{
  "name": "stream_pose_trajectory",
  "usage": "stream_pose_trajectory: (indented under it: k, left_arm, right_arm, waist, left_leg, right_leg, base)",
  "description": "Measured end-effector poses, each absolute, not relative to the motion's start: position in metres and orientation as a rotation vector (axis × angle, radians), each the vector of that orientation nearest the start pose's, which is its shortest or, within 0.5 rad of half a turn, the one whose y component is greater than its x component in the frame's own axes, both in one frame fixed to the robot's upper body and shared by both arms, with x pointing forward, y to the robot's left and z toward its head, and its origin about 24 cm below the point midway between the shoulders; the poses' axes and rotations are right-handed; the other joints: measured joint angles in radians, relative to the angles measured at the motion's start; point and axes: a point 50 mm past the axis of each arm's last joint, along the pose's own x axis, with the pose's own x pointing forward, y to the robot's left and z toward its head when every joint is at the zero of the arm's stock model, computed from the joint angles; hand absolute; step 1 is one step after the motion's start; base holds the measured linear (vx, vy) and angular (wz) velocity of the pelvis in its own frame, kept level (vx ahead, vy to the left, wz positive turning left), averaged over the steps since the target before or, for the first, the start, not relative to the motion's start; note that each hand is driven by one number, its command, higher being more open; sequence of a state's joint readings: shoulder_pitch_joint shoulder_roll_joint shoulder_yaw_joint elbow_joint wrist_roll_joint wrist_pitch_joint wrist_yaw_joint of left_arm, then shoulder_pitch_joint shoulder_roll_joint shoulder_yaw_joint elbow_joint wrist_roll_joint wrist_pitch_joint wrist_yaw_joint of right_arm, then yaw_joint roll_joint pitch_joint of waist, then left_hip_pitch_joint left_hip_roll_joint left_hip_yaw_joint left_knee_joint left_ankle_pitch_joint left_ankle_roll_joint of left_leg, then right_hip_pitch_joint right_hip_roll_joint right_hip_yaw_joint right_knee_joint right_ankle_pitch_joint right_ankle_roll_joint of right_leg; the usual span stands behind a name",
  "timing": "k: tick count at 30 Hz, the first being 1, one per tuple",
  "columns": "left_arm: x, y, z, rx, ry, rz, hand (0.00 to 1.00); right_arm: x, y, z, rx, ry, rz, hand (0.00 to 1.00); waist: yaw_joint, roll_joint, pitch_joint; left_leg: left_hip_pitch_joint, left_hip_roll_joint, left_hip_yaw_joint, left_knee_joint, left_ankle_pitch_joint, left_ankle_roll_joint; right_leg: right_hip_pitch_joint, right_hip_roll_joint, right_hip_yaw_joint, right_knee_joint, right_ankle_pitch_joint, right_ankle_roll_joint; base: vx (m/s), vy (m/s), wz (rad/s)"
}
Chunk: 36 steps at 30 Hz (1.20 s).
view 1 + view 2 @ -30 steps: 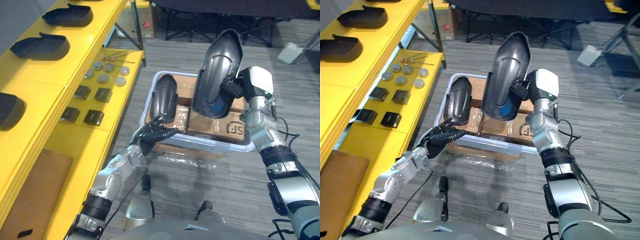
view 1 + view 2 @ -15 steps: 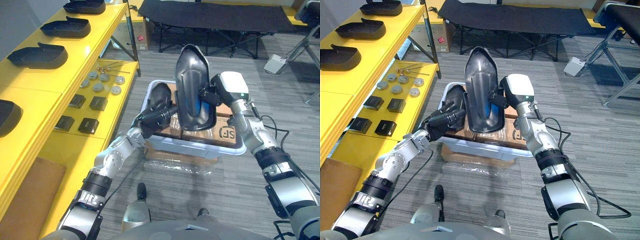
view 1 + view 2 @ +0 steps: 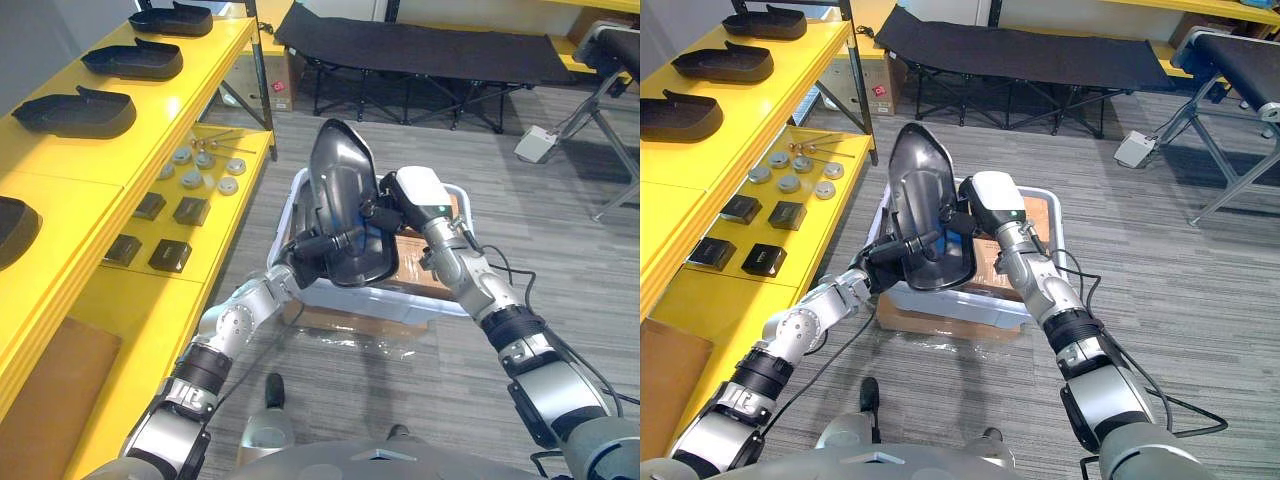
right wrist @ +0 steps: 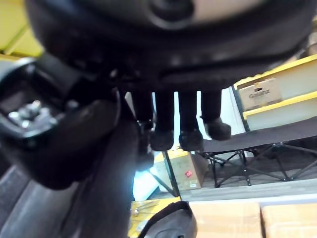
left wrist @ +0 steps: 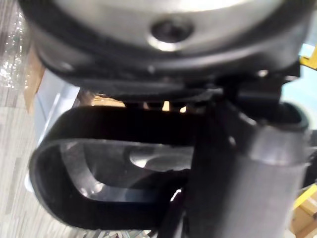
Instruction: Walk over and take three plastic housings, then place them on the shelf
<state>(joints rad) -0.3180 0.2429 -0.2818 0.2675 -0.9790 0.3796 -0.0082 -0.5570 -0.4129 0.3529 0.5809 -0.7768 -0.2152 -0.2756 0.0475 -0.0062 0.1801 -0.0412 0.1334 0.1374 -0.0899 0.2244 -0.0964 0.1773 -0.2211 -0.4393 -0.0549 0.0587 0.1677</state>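
Note:
My right hand [image 3: 388, 208] is shut on a glossy black plastic housing [image 3: 340, 200] and holds it upright above the left end of the white bin [image 3: 432, 301]. My left hand [image 3: 316, 245] comes up from below, its fingers stretched flat against the housing's lower left edge. The left wrist view looks into the housing's hollow underside [image 5: 114, 173]. In the right wrist view, my curled fingers [image 4: 176, 134] grip the housing, and another dark housing [image 4: 168, 220] lies below in the bin. Several black housings [image 3: 75, 110] stand in a row on the yellow shelf [image 3: 60, 180] at the left.
Cardboard boxes [image 3: 425, 270] fill the bin. The shelf's lower level carries metal discs [image 3: 205, 165], small black blocks [image 3: 170, 255] and a brown sheet [image 3: 40, 370]. A black folding cot [image 3: 420, 50] stands across the back. Crinkled plastic film [image 3: 350, 335] lies on the carpet before the bin.
The camera has shifted. My right hand has swung the housing left toward my left hand. My left hand has risen from the bin's edge onto the housing.

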Motion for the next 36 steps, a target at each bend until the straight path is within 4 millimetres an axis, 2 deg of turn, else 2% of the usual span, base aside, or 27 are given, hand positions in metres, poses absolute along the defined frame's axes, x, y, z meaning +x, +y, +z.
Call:
stream_pose_trajectory:
  k: [1,12,15,19,25,26,30,33,36]
  left_arm:
    - [0.292,0.102,0.027,-0.596,0.486,-0.392,0.0]
    - [0.294,0.096,0.029,-0.596,0.438,-0.323,0.0]
    - [0.294,0.098,0.026,-0.583,0.435,-0.259,0.0]
    - [0.295,0.098,0.027,-0.522,0.406,-0.252,0.0]
    - [0.294,0.096,0.026,-0.525,0.405,-0.255,0.0]
    - [0.294,0.096,0.027,-0.52,0.4,-0.255,0.0]
    - [0.294,0.095,0.028,-0.503,0.376,-0.26,0.0]
    - [0.294,0.097,0.033,-0.533,0.329,-0.246,0.0]
    - [0.289,0.098,0.047,-0.551,0.229,-0.232,0.0]
  right_arm:
    - [0.343,-0.151,0.082,-1.269,-0.376,0.164,0.0]
    - [0.334,-0.156,0.072,-1.143,-0.317,0.119,0.0]
    - [0.326,-0.152,0.073,-1.089,-0.346,0.106,0.0]
    - [0.321,-0.15,0.068,-1.042,-0.329,0.087,0.0]
    - [0.318,-0.149,0.063,-1.007,-0.321,0.064,0.0]
    - [0.317,-0.149,0.063,-1.004,-0.322,0.062,1.0]
    - [0.312,-0.147,0.061,-0.936,-0.313,0.043,1.0]
    - [0.307,-0.144,0.063,-0.753,-0.304,-0.001,1.0]
    - [0.301,-0.136,0.074,-0.533,-0.322,-0.039,1.0]
  waist:
    - [0.001,0.0,0.0]
    - [0.001,-0.018,-0.011]
    - [-0.006,-0.018,-0.011]
    - [-0.021,-0.022,-0.013]
    - [-0.025,-0.023,-0.014]
    - [-0.025,-0.023,-0.014]
    - [-0.025,-0.025,-0.015]
    - [-0.028,-0.026,-0.02]
    - [-0.043,-0.027,-0.027]
  left_leg:
    - [0.0,0.0,0.0,0.0,0.0,0.0]
    - [0.002,0.0,0.002,0.0,-0.001,-0.001]
    - [0.01,0.002,0.011,0.0,-0.003,-0.003]
    - [0.013,0.004,0.017,0.0,-0.008,-0.01]
    - [0.015,0.009,0.031,0.0,-0.01,-0.011]
    - [0.015,0.01,0.033,0.0,-0.01,-0.011]
    - [0.015,0.011,0.034,0.0,-0.008,-0.01]
    - [0.018,0.004,0.041,0.001,-0.007,-0.009]
    - [0.018,0.0,0.044,0.001,-0.007,-0.01]
  right_leg:
    - [0.0,0.0,0.0,0.0,0.0,0.0]
    - [0.0,0.0,0.002,0.0,0.0,0.0]
    - [0.001,-0.001,0.006,0.0,-0.001,-0.001]
    - [0.0,-0.001,0.009,0.0,-0.001,-0.001]
    - [-0.009,0.0,0.021,0.0,-0.001,-0.001]
    - [-0.011,0.001,0.023,0.0,-0.001,-0.001]
    - [-0.011,0.001,0.023,0.0,-0.001,-0.001]
    - [-0.015,0.001,0.024,0.003,-0.001,-0.001]
    - [-0.017,-0.004,0.024,0.005,-0.001,-0.001]
  base:
    - [0.0,0.0,0.0]
    - [0.0,0.0,0.0]
    - [0.0,0.0,-0.1]
    - [0.0,0.0,-0.04]
    - [-0.01,-0.009,-0.07]
    - [-0.01,-0.02,-0.05]
    - [0.0,0.0,0.0]
    - [0.0,-0.002,-0.05]
    - [0.0,-0.003,-0.01]
